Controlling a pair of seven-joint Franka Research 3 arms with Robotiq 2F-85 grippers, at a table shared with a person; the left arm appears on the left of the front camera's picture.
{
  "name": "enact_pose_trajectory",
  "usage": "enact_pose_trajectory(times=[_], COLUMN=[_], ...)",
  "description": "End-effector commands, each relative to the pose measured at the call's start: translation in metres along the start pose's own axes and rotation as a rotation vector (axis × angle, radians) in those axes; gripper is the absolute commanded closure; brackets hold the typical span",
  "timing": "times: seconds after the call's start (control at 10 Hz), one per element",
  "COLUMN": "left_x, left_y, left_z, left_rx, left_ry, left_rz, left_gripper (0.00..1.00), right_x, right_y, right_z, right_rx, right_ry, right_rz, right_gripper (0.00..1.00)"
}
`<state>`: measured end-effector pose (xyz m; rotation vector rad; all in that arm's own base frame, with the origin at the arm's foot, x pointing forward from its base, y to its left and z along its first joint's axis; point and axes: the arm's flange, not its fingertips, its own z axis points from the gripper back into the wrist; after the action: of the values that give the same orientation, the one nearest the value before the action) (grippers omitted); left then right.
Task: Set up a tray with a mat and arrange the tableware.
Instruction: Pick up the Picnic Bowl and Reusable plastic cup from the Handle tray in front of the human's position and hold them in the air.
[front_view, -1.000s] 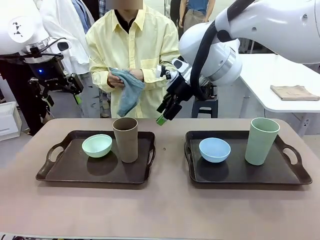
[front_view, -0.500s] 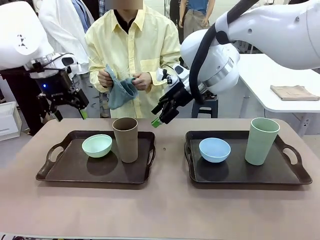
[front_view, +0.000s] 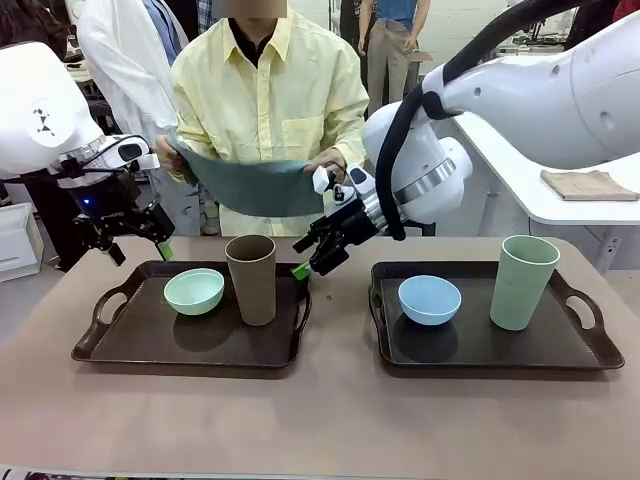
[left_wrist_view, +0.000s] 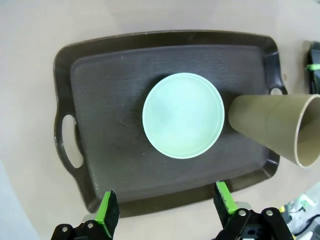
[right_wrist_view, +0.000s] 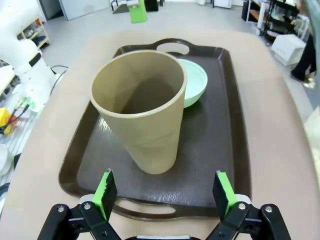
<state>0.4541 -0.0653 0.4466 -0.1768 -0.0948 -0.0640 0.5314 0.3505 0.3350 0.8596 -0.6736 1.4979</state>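
Two dark trays sit on the table. The left tray (front_view: 140, 335) carries a mint green bowl (front_view: 194, 291) and a brown cup (front_view: 251, 279). On the right tray (front_view: 470, 345) stand a light blue bowl (front_view: 430, 299) and a pale green cup (front_view: 523, 282). Across the table, a person holds a teal mat (front_view: 255, 185) spread between both hands above the table's far edge. My left gripper (front_view: 138, 250) hangs open over the left tray's near left part, on the near side of the bowl (left_wrist_view: 183, 115). My right gripper (front_view: 305, 262) hovers open beside the brown cup (right_wrist_view: 140, 107), above that tray's right handle end.
A folded tan cloth (front_view: 590, 184) lies on a white table at the back right. A white bin (front_view: 18, 238) stands off the table's left end. More people stand behind the person. Bare tabletop runs along the near edge and between the trays.
The person has unfolded the bunched teal mat and now holds it spread wide. Both grippers have come down and in toward the left tray.
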Motion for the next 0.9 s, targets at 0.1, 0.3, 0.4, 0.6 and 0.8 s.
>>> enact_pose_trajectory(times=[0.1, 0.3, 0.4, 0.6, 0.8], left_x=[0.021, 0.03, 0.034, 0.044, 0.049], left_y=[0.005, 0.004, 0.001, 0.002, 0.006], left_z=[-0.012, -0.018, -0.025, -0.037, -0.045], left_rx=[0.038, 0.073, 0.095, 0.126, 0.142], left_ry=[-0.007, -0.011, -0.012, -0.004, 0.001], left_rz=[0.036, 0.048, 0.057, 0.068, 0.077], left_gripper=[0.0, 0.0, 0.0, 0.0, 0.0], right_x=[-0.001, 0.0, -0.003, -0.003, -0.001], right_y=[-0.011, -0.008, -0.008, -0.014, -0.018], right_z=[-0.026, -0.041, -0.044, -0.051, -0.058], right_rx=[0.035, 0.052, 0.05, 0.063, 0.063], right_ry=[0.018, 0.04, 0.056, 0.063, 0.081], right_rz=[-0.02, -0.012, -0.021, -0.026, -0.028], right_gripper=[0.0, 0.0, 0.0, 0.0, 0.0])
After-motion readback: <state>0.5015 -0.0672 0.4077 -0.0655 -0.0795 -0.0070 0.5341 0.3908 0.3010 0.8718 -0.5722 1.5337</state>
